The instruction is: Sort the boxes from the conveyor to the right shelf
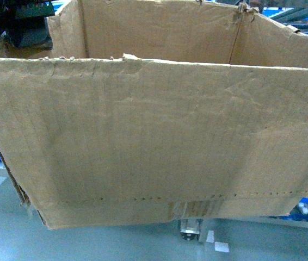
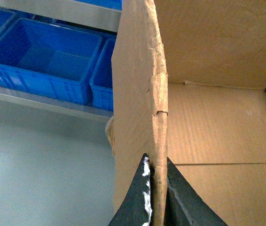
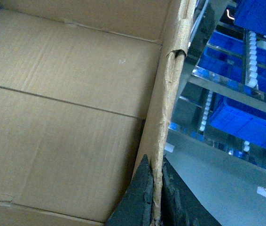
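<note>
Head view: brown carton [image 1: 154,141] fills the frame, off the grey floor [image 1: 116,242], held by both pincers.
Left pincer [image 2: 155,197] clamps the carton's left wall, one black finger [image 2: 137,200] outside, the other inside; right pincer [image 3: 155,197] grips the right wall edge the same way, wall sandwiched between its fingers; top edges ragged, perforated line and tape patch near the base; carton interior bare, bottom flap seam visible; blue bins [image 2: 43,59] on a steel shelf left of the carton; steel rack [image 3: 227,89] with white rollers and blue bins just right of it; conveyor not visible.
</note>
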